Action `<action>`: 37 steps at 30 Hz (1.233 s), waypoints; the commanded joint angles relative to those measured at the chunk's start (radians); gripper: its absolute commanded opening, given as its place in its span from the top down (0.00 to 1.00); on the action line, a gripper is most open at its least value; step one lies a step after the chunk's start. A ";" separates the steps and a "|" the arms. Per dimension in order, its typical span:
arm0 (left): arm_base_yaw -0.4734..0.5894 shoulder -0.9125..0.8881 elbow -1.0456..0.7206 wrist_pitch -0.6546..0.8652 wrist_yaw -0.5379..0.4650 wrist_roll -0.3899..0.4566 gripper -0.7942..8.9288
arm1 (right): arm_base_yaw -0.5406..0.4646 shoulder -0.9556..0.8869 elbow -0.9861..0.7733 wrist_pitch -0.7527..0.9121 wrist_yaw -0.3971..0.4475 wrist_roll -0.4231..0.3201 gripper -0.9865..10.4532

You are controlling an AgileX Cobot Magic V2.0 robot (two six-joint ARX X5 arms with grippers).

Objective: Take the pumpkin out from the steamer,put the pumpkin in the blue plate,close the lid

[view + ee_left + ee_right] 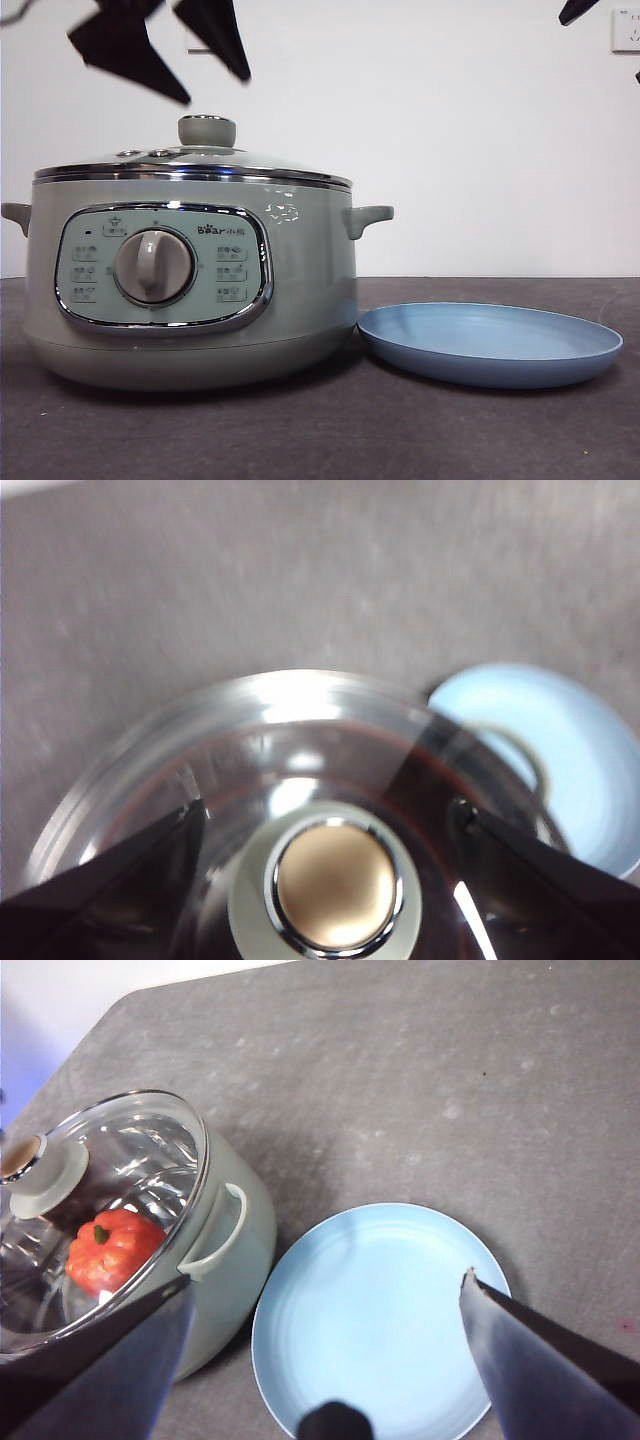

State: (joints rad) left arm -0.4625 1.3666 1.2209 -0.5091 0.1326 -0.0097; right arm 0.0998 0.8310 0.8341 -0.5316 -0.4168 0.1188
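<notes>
"Bear" on the steamer [190, 290] panel

a lab-style test bench: bare grey table [450, 430], plain white wall [450, 150], wall socket [626, 30].

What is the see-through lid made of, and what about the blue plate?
The lid looks like clear glass with a shiny chrome rim: the pumpkin shows through it and bright reflections streak it. The blue plate looks like matte plastic, dull and evenly coloured, though it might be glazed ceramic.
</notes>
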 commanded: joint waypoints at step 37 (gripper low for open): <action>-0.001 -0.145 -0.003 -0.062 -0.012 0.040 0.93 | 0.006 0.004 0.001 0.032 -0.125 0.008 0.53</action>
State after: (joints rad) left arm -0.4671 1.2537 1.2110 -0.6018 0.1181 0.0261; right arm 0.1017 0.8314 0.8341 -0.5148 -0.5201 0.1200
